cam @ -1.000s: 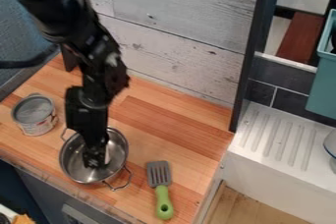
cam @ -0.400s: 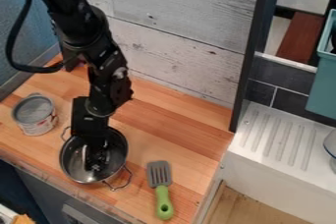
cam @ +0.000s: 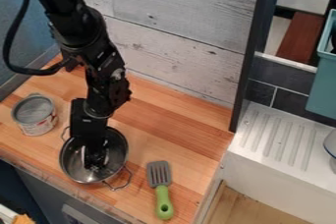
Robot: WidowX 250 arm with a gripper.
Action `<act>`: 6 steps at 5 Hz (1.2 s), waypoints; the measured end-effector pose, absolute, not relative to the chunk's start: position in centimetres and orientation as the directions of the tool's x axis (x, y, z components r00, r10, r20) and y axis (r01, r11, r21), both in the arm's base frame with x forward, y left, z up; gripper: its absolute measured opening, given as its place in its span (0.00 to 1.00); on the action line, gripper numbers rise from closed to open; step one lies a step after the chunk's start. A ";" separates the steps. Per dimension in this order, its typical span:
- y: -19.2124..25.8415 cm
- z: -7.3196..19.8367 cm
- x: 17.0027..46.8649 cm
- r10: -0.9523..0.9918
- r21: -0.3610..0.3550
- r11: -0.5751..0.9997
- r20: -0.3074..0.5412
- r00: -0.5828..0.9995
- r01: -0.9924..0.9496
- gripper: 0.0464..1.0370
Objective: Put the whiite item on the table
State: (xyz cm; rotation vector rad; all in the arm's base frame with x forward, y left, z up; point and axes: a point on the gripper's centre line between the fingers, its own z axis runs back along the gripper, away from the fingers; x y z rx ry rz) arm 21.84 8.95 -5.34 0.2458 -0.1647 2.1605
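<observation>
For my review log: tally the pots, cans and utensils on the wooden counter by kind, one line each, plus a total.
Metal pot: 1
Can: 1
Slotted spatula with a green handle: 1
Total: 3

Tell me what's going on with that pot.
The black robot arm hangs over the wooden counter with its gripper down inside the metal pot. The task is to put a white item on the table, but I can't tell whether the gripper has hold of anything in there. The tin can sits to one side of the pot, and the green-handled spatula lies on the other.
</observation>
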 end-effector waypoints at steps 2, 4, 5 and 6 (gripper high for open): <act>9.1 -0.7 22.4 0.814 -0.080 -0.564 0.117 -0.570 -0.822 0.45; 10.2 1.8 26.0 0.804 -0.134 -0.579 0.069 -0.590 -0.804 0.45; 10.5 1.0 28.5 0.802 -0.127 -0.580 0.080 -0.592 -0.804 0.45; 10.4 -0.3 31.0 0.820 -0.133 -0.554 0.085 -0.567 -0.822 0.45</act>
